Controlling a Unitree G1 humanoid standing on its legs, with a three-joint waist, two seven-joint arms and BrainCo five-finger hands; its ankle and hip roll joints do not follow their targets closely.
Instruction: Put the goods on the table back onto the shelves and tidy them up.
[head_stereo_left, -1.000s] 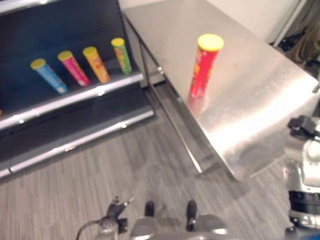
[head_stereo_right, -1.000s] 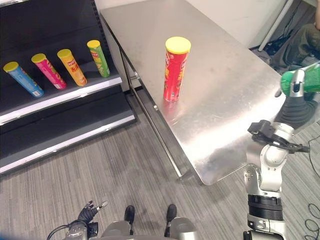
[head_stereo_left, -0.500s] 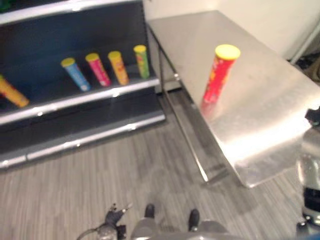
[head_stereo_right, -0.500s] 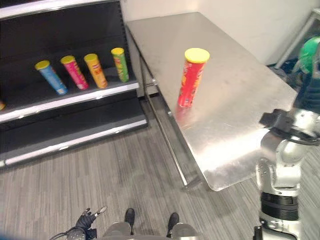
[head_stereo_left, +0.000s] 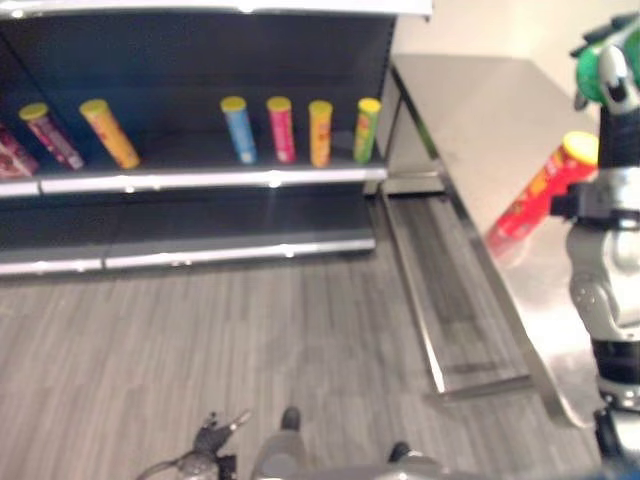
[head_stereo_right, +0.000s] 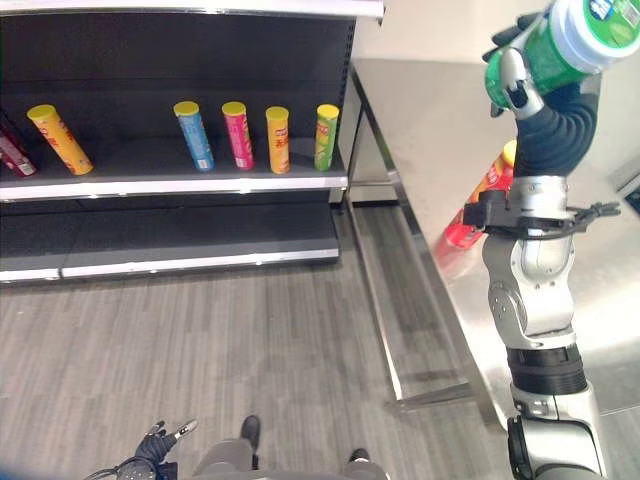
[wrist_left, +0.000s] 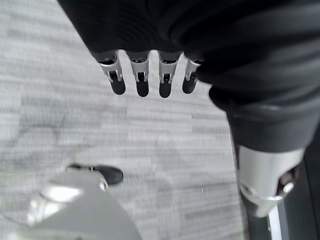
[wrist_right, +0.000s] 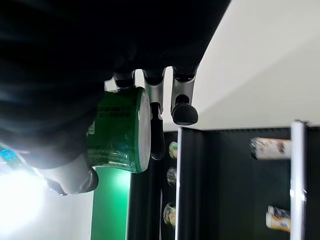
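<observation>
The right hand (head_stereo_right: 527, 62) is gripping a green can (head_stereo_right: 568, 42) above the surface (head_stereo_right: 430, 110), near the red can (head_stereo_right: 478, 200); no label is legible. The left hand (wrist_left: 145, 75) is hanging with straight fingers.

A red can (head_stereo_right: 478, 200) is borne by the steel table (head_stereo_right: 430, 120), while colourful cans (head_stereo_right: 240, 135) are ranged upright along the dark shelf (head_stereo_right: 180, 185).

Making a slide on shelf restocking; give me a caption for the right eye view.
Right hand holds a green can aloft beside the shelf; a red can remains on the table.
</observation>
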